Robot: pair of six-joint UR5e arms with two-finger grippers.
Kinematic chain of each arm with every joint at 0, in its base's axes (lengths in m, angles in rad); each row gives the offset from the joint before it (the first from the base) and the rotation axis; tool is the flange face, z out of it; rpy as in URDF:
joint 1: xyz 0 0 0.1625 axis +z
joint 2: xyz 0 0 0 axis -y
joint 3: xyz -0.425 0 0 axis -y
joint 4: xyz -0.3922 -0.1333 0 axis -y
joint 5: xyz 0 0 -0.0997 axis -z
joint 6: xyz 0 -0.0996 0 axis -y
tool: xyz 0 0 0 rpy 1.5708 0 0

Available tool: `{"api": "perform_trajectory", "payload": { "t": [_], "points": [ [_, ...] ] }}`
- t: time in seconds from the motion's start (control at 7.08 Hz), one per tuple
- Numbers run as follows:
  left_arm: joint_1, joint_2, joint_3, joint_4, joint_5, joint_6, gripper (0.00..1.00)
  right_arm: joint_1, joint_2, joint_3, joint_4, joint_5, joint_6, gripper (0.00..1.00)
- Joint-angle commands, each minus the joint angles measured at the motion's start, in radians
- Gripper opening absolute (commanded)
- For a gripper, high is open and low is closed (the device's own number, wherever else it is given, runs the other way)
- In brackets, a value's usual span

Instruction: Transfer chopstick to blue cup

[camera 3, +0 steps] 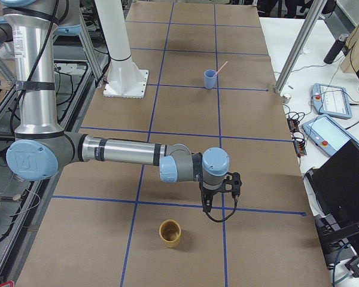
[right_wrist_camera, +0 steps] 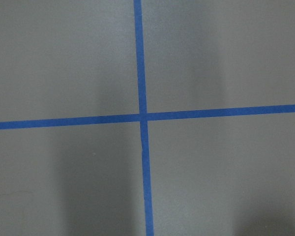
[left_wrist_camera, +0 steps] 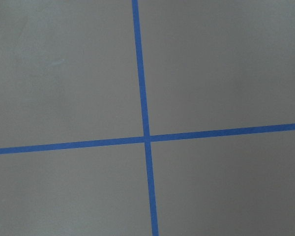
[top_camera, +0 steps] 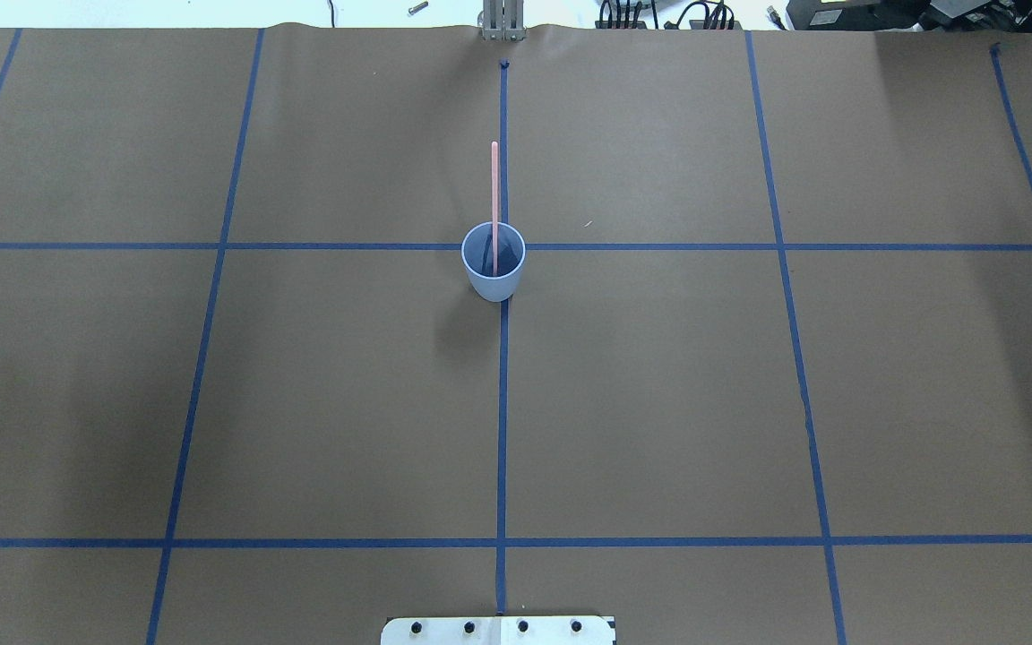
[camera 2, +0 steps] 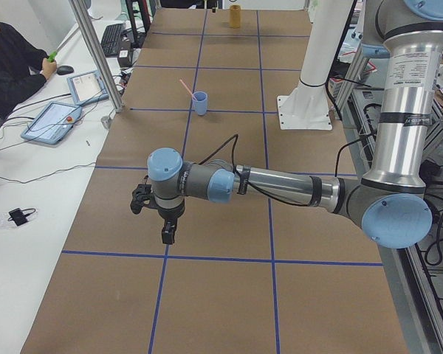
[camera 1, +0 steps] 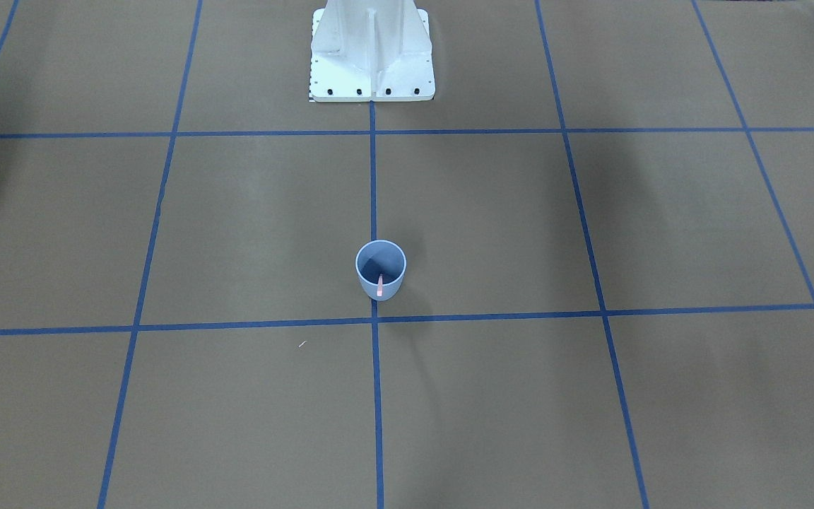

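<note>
Since the chopstick (top_camera: pixel 494 193) stands with its lower end inside the blue cup (top_camera: pixel 494 288), I judge that the transfer itself is done and the task is at its very end. The cup is upright near the middle of the tabletop (top_camera: pixel 659 403), on a crossing of two blue tape lines (top_camera: pixel 346 245). The stick leans on the rim at the side away from the robot, with most of its length rising above the mouth. Nothing touches the cup or the stick.

Both arms are well apart from the cup. The left tool (camera 2: pixel 166 234) hangs over the tabletop toward the robot's left end, pointing down. The right tool (camera 3: pixel 206 206) hangs in the same way toward the right end, near a tan cup (camera 3: pixel 170 233) that stands alone there. These tools appear only in the two side views, so I cannot tell whether their jaws are open or closed; I can say only that no stick is seen in them. Each wrist camera shows just brown paper with a tape crossing.

The next move calls, in my judgement, for very little: the arms should be kept away from the cup. The stick is long and leaning, so a light push on it could tip the small cup.
</note>
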State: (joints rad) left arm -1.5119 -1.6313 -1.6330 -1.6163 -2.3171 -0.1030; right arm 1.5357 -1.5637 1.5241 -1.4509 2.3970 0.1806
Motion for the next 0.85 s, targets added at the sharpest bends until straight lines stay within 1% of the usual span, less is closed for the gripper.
{"api": "perform_trajectory", "payload": {
  "t": [0.0,0.28,0.71],
  "points": [
    [-0.014,0.002,0.021,0.004,-0.062,-0.003,0.98,0.02,0.025,0.043,-0.12,0.024,-0.004,1.0],
    [-0.016,-0.008,0.068,0.0,-0.059,-0.007,0.98,0.024,0.025,0.042,-0.12,0.024,-0.004,1.0],
    [-0.016,-0.009,0.07,-0.007,-0.059,-0.007,0.98,0.029,0.024,0.044,-0.12,0.022,-0.004,1.0]
  ]
}}
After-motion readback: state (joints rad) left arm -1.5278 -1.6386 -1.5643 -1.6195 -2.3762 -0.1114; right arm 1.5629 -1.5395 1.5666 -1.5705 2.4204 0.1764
